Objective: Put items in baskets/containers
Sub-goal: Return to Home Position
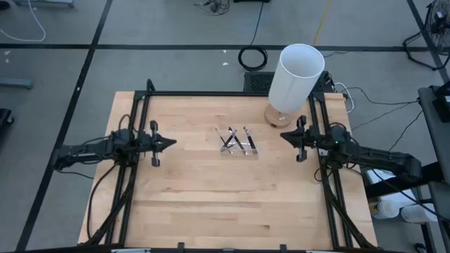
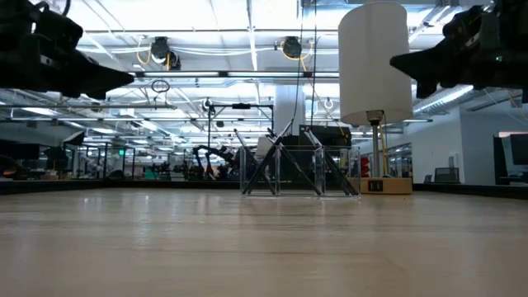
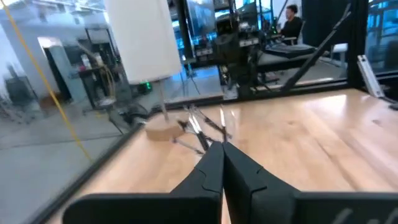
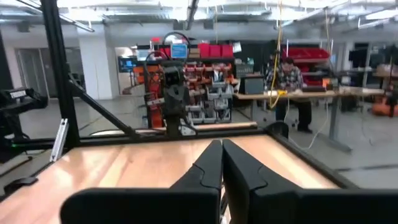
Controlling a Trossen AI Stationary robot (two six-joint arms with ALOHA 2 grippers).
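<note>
Sticks [image 1: 232, 139] lean crossed in clear tray [image 1: 254, 151], mid tabletop, nearer far edge. Left pincer [image 1: 169, 143] near left edge, right pincer [image 1: 285, 135] near right edge, both closed and empty, well apart from tray. Sticks probably light, stiff, slippery; grip mid-shaft

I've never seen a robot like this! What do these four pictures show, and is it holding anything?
It's a robot with two dark arms at a wooden table. One picture looks down from above, one looks level across the tabletop, two come from cameras on its wrists. The left gripper and right gripper are shut, holding nothing, one at each side. In the middle, a small clear tray holds thin dark sticks. Nearby stands a tall white cylinder.
</note>
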